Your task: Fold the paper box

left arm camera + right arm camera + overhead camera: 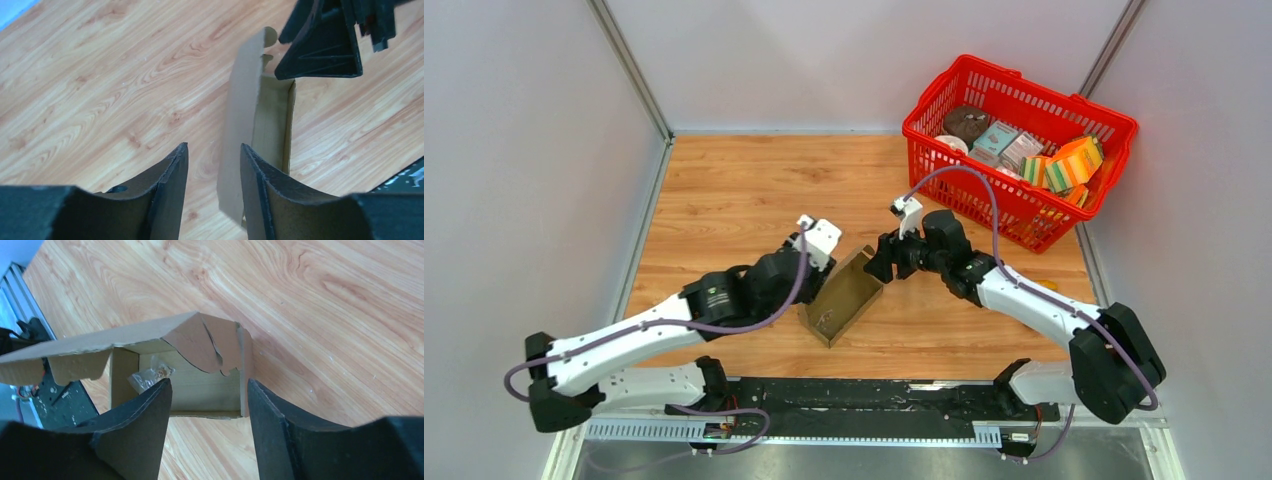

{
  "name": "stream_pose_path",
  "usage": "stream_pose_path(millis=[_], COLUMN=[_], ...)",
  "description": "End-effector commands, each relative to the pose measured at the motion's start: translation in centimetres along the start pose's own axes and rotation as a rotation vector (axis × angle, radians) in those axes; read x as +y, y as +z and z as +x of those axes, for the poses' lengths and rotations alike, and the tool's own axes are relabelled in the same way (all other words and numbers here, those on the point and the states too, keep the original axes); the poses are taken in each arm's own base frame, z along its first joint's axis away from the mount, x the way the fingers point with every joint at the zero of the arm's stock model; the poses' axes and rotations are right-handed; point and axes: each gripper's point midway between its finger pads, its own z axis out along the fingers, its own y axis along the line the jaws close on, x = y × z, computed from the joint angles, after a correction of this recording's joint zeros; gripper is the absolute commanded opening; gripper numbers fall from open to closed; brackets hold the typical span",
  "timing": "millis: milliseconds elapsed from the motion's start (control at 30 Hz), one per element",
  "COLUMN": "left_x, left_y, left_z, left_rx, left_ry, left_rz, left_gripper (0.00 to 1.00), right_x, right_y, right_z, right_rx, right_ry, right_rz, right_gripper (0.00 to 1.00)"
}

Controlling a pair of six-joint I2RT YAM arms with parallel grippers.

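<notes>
A crinkled clear packet [150, 374] inside the paper box [200, 342] is half hidden behind the right arm's fingers [135, 435] at 7 o'clock, its contents too blurred to tell.

- No word, number or brand can be read in any view.
- The paper box [842, 296], lying between the two pairs of jaws, shows plain brown faces.
- The packages [1064, 165] in the red basket [1004, 203], well beyond the jaws, carry print too small to read.
</notes>
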Motion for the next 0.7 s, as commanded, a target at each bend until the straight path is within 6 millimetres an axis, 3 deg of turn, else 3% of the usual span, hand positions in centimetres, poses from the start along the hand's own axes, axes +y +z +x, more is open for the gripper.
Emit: stream_pose_path(millis=[0, 67, 133, 200, 233, 367, 467, 533, 600, 667], left_x=[2.9, 4.0, 4.6, 4.6, 4.2, 2.8, 1.8, 1.0, 0.4, -0.7], left_y=[-3.5, -4.8, -5.0, -5.3, -5.3, -4.2, -3.0, -2.2, -1.2, -0.2], left_z=[1.8, 3.7, 6.9, 8.7, 9.6, 12.1, 13.6, 14.0, 15.0, 14.4], left_rx=[-0.044, -0.048, -0.004, 0.004, 0.026, 0.082, 0.124, 0.128, 0.146, 0.129], left_ry=[-0.196, -0.33, -0.45, -0.562, -0.588, -0.691, -0.76, -0.808, -0.858, -0.913], left_rz=[-0.074, -0.111, -0.165, -0.168, -0.158, -0.148, -0.159, -0.152, -0.165, -0.116], left_gripper=[0.47, 0.4, 0.36, 0.35, 0.34, 0.28, 0.21, 0.19, 0.18, 0.15], right_x=[0.4, 1.3, 1.9, 1.6, 0.7, -2.6, -5.7, -6.6, -6.7, -7.2], right_y=[0.4, -0.1, -0.6, -1.3, -1.7, -3.6, -4.4, -4.1, -2.6, -1.0], right_z=[-0.8, -1.3, -0.8, -1.3, -0.5, -1.2, -0.8, -0.2, 1.1, 2.5], right_rx=[-0.015, -0.047, -0.062, -0.083, -0.051, -0.083, -0.067, -0.045, 0.01, 0.052], right_ry=[-0.066, -0.036, -0.004, 0.044, 0.073, 0.123, 0.15, 0.179, 0.199, 0.218], right_rz=[-0.057, -0.096, -0.121, -0.076, -0.019, 0.206, 0.378, 0.402, 0.364, 0.353], right_gripper=[0.58, 0.57, 0.59, 0.63, 0.63, 0.63, 0.57, 0.55, 0.5, 0.42])
